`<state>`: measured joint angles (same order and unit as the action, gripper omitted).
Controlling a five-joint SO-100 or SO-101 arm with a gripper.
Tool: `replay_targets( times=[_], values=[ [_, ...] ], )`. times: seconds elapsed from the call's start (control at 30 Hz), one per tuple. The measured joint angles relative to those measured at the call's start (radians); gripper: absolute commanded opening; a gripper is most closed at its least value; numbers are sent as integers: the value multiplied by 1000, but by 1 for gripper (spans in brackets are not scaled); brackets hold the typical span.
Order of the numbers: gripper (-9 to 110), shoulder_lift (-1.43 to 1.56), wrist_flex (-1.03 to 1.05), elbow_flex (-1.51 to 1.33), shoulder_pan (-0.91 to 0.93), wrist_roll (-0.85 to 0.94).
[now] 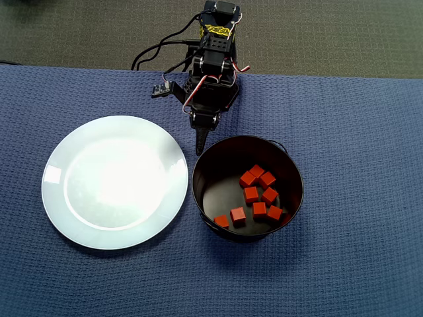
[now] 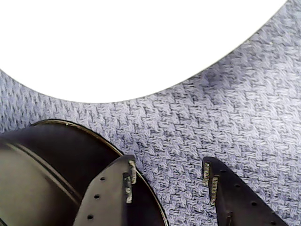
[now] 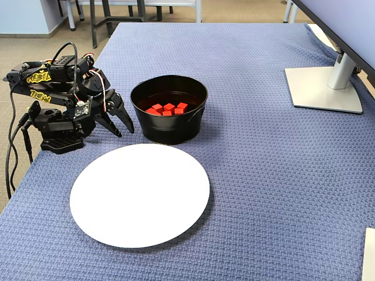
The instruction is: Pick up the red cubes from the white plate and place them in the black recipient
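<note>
Black two-finger gripper hung open and empty; 9 small, probably light, stiff red cubes lay in the deep black pot, glossy white plate bare.

In the wrist view, the frame edges are cutting off the white plate, the black recipient beside it, and the end effector.

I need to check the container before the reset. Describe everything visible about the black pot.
The black pot is round, deep and looks like metal, with a shiny inside and a thin wire handle showing at its rim. It stands upright on the blue cloth, just right of the white plate in the overhead view. Nine red cubes lie loose on its floor. The open end effector hangs beside it, not touching.
</note>
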<state>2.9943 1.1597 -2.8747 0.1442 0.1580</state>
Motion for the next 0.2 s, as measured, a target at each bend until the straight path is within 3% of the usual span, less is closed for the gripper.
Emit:
replay_targets(
  times=[0.2],
  values=[
    [7,0,0,0,-2,2]
  ],
)
